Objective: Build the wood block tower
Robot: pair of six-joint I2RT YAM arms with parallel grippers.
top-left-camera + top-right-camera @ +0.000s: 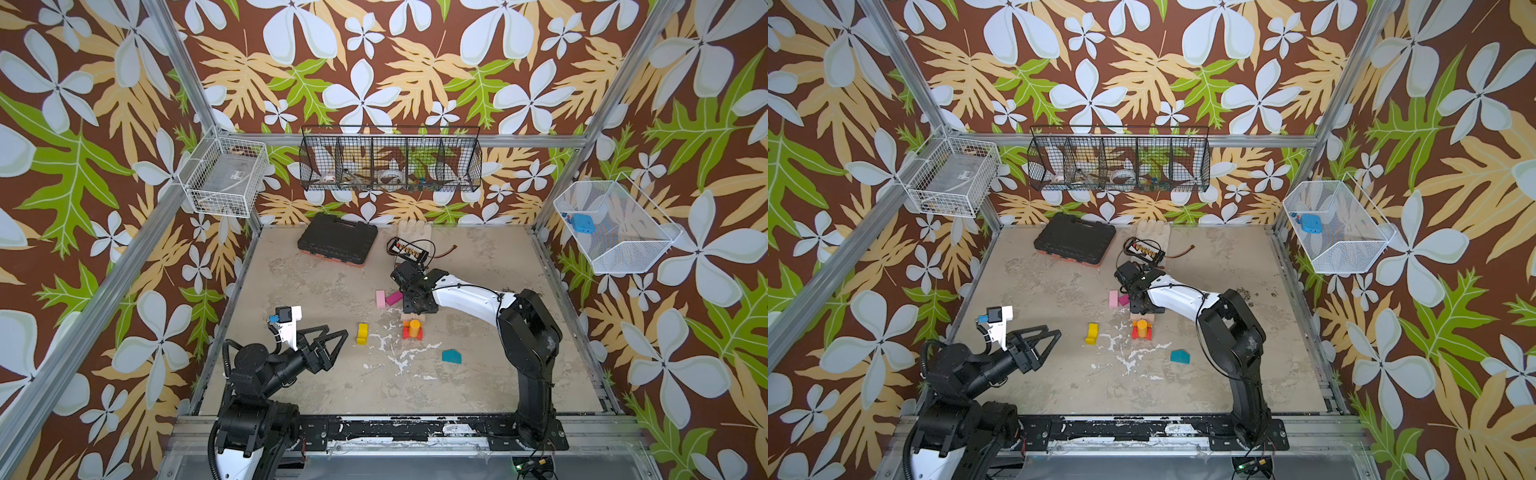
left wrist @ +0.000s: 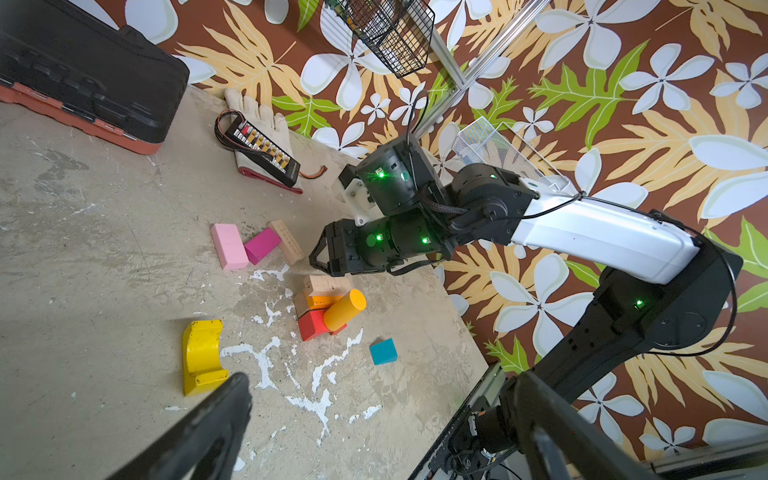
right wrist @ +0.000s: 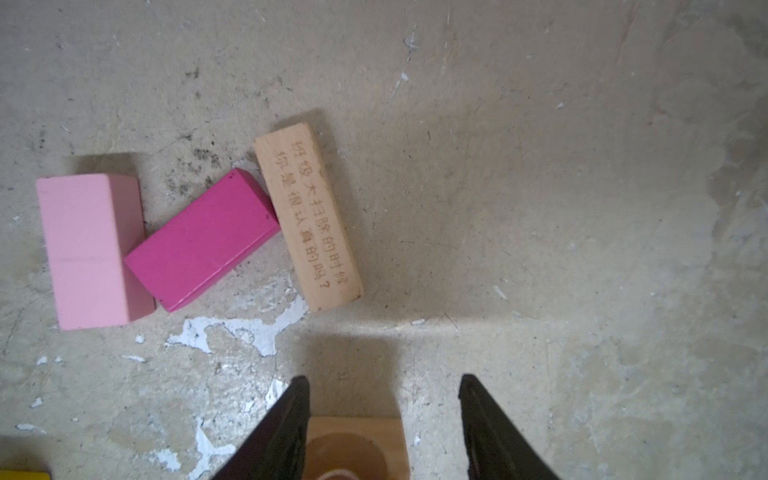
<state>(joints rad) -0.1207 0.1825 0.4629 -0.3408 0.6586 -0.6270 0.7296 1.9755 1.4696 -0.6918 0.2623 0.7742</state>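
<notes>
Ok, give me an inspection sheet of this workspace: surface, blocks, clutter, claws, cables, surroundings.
Surface: beige tabletop, worn, with white chipped patches.
Job's things: red block, orange cylinder and plain wood blocks clustered; pink block, magenta block and engraved wood bar lying together; yellow arch and teal block lying apart.
Clutter: black tool case, glove, connector board.
Claws: left claw open, empty, away from the blocks; right claw open above the cluster.
Cables: black cable along the right arm; wires looped at the connector board.
Surroundings: floral walls, black wire basket, white wire baskets.
</notes>
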